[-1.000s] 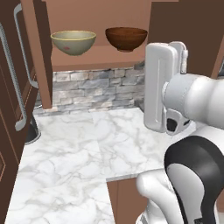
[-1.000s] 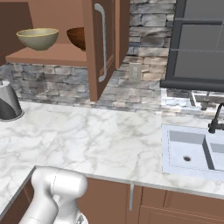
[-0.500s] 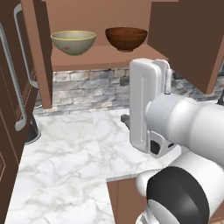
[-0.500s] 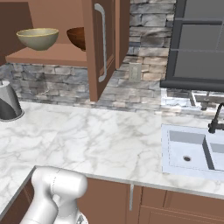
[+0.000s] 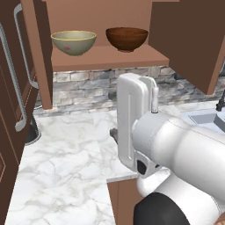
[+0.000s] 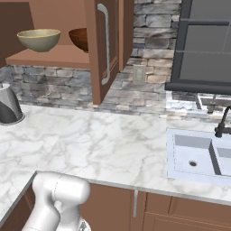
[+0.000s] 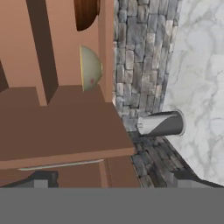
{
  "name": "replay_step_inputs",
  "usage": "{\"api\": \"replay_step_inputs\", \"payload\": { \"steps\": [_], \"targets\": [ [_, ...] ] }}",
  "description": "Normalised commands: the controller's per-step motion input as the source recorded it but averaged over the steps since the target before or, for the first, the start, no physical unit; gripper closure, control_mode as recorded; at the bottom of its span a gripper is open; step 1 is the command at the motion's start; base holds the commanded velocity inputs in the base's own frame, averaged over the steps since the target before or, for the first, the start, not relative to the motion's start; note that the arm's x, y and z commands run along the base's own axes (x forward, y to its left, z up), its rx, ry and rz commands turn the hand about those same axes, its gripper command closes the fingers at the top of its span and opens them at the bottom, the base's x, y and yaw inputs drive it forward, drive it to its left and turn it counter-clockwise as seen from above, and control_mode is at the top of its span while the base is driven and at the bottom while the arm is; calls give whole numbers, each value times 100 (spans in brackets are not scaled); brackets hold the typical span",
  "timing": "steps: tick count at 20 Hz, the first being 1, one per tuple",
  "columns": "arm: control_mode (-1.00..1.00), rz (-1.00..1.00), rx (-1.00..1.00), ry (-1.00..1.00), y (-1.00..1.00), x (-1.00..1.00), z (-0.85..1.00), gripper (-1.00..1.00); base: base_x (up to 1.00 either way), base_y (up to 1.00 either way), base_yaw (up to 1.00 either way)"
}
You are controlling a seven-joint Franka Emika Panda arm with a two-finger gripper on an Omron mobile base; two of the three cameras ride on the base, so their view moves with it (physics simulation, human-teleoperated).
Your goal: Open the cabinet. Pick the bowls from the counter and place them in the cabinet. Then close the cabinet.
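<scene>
Both bowls sit on the cabinet (image 5: 105, 59) shelf: pale bowl (image 5: 74, 42) to the left, dark wood bowl (image 5: 127, 38) to the right, near each other but not touching. The counter (image 5: 70, 162) holds no bowl. Judgement: only closing is left.

My gripper (image 7: 113, 179) is empty, fingers spread wide, tips at the two lower corners of the hand view. That view is rolled about a quarter turn, so the shelf reads as upright and the bowls lie on their sides.

Relation that matters: both doors stand swung out toward me. The left door (image 5: 41, 52) hangs left of the shelf, its bar handle (image 5: 24, 48) running vertically. The right door (image 6: 107, 45) juts out right of the shelf, its handle (image 6: 105, 43) also vertical. In the hand view a door face lies just ahead of my fingers, with a thin silver bar (image 7: 61, 165) along its lower part. I judge this to be the left door, but can't be sure. My arm (image 5: 136, 123) stands below the shelf, between the doors.

Materials: doors are reddish-brown wood with recessed panels, flat faces good for a push. Handles are smooth metal bars. Counter is veined white marble. Backsplash (image 6: 54, 85) is rough grey stone. A grey metal kettle-like pot (image 6: 9, 106) stands at the counter's left end, well clear of the swing.
</scene>
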Motion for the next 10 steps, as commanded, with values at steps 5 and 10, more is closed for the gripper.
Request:
{"api": "replay_step_inputs", "payload": {
  "steps": [5,10],
  "targets": [
    [-100,0,0,0,20,-13,-9,-100,0,0,0],
    [-100,0,0,0,41,0,-8,-100,0,0,0]
  ]
}}
